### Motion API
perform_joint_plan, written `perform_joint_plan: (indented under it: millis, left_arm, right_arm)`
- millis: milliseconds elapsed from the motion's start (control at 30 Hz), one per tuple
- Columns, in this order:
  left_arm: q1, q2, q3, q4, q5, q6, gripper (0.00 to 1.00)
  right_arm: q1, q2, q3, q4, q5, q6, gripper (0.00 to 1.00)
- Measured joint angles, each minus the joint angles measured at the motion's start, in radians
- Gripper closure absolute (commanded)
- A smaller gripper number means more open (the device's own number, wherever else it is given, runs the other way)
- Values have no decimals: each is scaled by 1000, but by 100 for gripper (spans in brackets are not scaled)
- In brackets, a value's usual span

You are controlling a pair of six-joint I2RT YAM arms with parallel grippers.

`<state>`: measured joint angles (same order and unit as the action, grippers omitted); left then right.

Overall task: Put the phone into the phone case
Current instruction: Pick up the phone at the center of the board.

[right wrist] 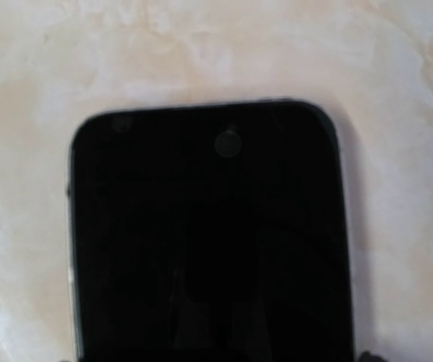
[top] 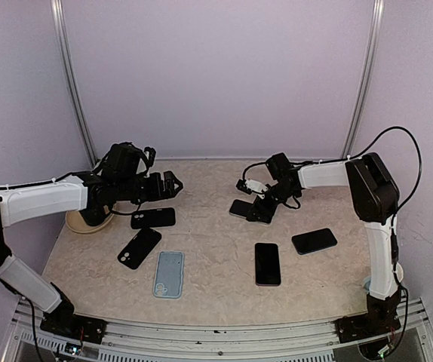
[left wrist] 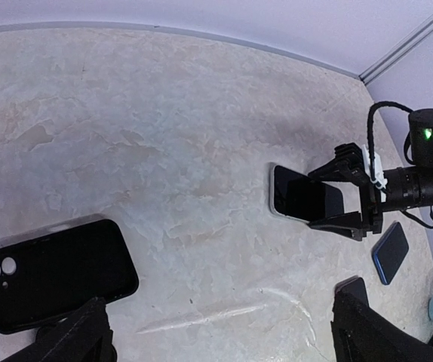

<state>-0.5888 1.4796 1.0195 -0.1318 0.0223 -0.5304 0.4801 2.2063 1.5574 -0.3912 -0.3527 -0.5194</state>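
Sitting over one end of the black phone with the right claw, long side straight ahead; pinching or not, cannot tell.

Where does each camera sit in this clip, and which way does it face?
Top external: above and behind the bases, looking down on the table; both arms show whole, with the left gripper and right gripper.
Left wrist: on the left arm, looking across the table toward the right arm; its own fingers fill the bottom corners.
Right wrist: close above the phone, facing down; hardly any of its own fingers show.
Shared: the top and left wrist views both show the right gripper straddling that phone, and the black case.
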Motion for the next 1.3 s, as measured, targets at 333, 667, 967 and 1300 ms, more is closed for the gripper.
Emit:
perform_joint_plan:
  millis: [333, 667, 967, 1300]
  left_arm:
    - [8, -32, -22, -3, 0, -4, 1]
    - [8, -32, -22, 0, 7, -16, 1]
    - [8, 50, -19, 79, 61, -48, 1]
    - [8, 156, -2, 186, 148, -85, 1]
  right_arm:
    - [6, -23, -44, 52, 14, 8, 56]
    - [34, -77, -138, 137, 41, 8, 65]
    - [50, -129, -218, 197, 63, 11, 67]
    - [99, -229, -283, 282, 85, 25, 67]
